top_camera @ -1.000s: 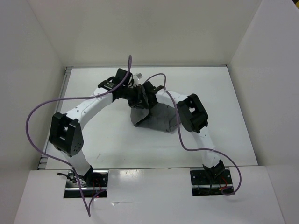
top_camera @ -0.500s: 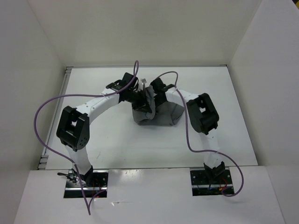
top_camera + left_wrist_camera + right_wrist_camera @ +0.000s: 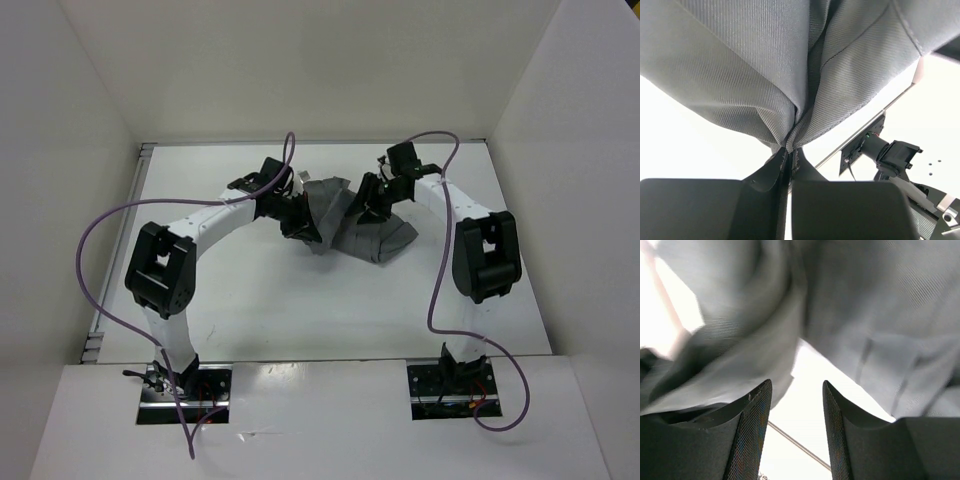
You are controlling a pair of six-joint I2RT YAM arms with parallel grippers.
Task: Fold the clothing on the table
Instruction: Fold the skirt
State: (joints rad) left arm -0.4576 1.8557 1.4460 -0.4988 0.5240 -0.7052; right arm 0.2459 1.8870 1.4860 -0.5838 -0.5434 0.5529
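The clothing (image 3: 378, 238) is a dark grey garment bunched in a rumpled heap at the middle of the table (image 3: 230, 300). My left gripper (image 3: 303, 217) is at the heap's left end, shut on a gathered fold. In the left wrist view the clothing (image 3: 765, 60) fans out from the pinch of the left gripper (image 3: 789, 150). My right gripper (image 3: 366, 203) is at the heap's back edge. In its own view the right gripper (image 3: 796, 387) is open with nothing between its fingers, and the clothing (image 3: 880, 315) hangs blurred just beyond the tips.
White upright walls (image 3: 70, 150) close in the table on the left, back and right. Purple cables (image 3: 100, 250) loop over both arms. A thin metal strip (image 3: 146, 160) runs along the table's left edge. An arm's black mount (image 3: 890, 155) shows past the cloth in the left wrist view.
The right gripper has opened and let go of the clothing, and its arm has swung right and toward the back. The garment has spread to the right. The left gripper stays shut on it.
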